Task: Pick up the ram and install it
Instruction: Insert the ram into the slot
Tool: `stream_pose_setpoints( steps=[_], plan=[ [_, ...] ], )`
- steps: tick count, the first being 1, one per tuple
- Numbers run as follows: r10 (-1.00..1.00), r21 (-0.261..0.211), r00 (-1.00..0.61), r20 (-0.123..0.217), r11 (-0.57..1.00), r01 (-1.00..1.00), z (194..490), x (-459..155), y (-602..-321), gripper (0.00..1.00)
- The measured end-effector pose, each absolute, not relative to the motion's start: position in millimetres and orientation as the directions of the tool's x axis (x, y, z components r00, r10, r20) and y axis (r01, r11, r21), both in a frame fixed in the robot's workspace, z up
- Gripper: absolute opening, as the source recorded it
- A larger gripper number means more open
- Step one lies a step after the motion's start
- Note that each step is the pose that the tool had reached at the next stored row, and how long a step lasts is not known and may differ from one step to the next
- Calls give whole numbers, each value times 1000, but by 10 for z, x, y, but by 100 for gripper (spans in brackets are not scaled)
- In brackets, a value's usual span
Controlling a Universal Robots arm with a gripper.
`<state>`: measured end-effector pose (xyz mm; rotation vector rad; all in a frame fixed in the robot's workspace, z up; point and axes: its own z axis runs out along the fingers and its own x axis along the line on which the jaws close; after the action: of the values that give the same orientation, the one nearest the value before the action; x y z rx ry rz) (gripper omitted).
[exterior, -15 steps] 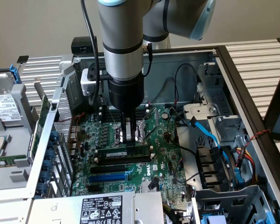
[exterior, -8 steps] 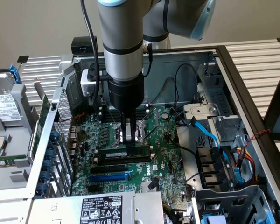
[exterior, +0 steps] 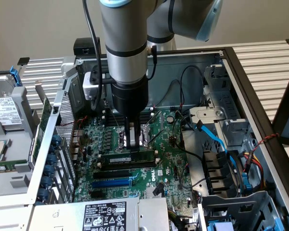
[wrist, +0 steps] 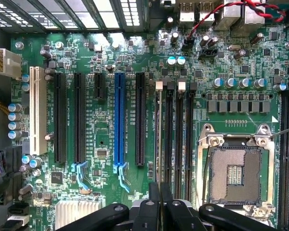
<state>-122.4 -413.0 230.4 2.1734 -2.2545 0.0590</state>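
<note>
Pale slatted table [exterior: 272, 60], open computer case [exterior: 166, 65] lying flat on it, slats visible on both sides of the case

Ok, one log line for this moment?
gripper: shut on ram, at its top edge | ram: upright along black memory slot | seating: cannot tell

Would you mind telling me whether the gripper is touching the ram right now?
Touching. In the exterior view the gripper meets the top edge of the ram; in the wrist view its fingers are closed on that thin edge.
</note>
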Motion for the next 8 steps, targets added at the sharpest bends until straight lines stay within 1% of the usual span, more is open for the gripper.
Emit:
stream_pose_setpoints(
  steps=[8],
  plan=[
    [-999, -24, -37, 33, 36, -999, 2275, -1228, -4129, 13]
  ],
)
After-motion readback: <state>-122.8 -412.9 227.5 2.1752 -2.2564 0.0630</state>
